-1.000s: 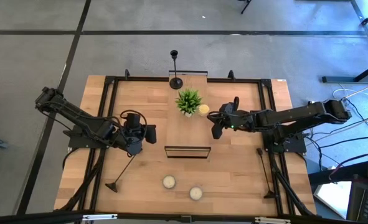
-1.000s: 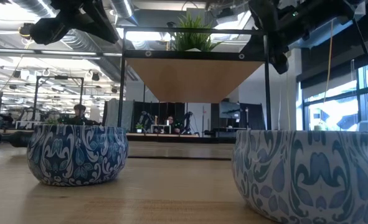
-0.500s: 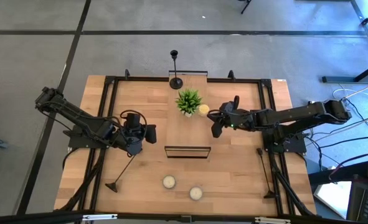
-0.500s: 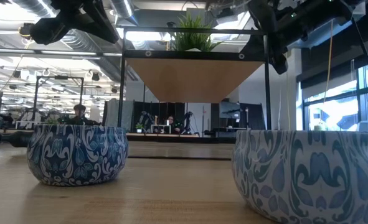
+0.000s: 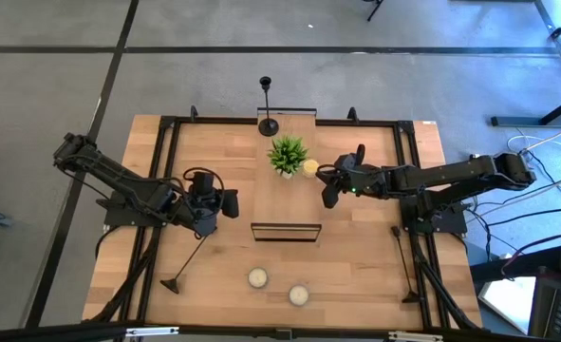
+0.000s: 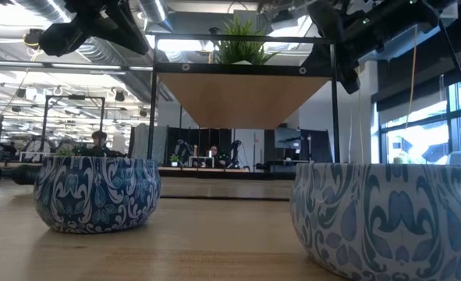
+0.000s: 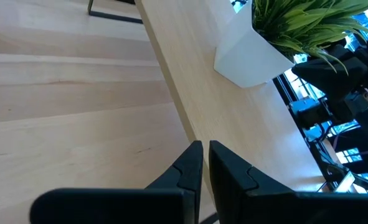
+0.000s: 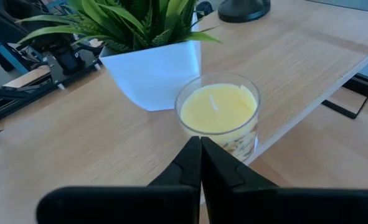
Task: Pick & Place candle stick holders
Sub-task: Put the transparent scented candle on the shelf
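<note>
On the table's (image 5: pixel 356 247) left half, left gripper (image 5: pixel 202 226) is raised with fingers (image 7: pixel 193 165) nearly closed, only a thin gap between them; a thin dark rod (image 5: pixel 191 257) runs from beneath it to a round base (image 5: pixel 171 283) near the front-left edge. Looks like a lying candle stick holder on the table, not held.

Right gripper (image 5: pixel 329 198) hovers mid-table, just beside the yellow candle (image 8: pixel 220 111) and the green potted plant (image 5: pixel 288 154); fingers (image 8: pixel 193 163) pressed together, holding nothing.

Second candle stick holder (image 5: pixel 268 106) stands upright at the table's far edge, behind the plant. Third candle stick holder (image 5: pixel 404 263) lies flat along the right frame rail, near the right arm's base.

Small black wire frame (image 5: pixel 286 232) stands mid-table between the two grippers. Two white candles (image 5: pixel 278 286) sit near the front edge, well apart from both grippers; low view shows them as blue-patterned tins (image 6: pixel 97 193).
</note>
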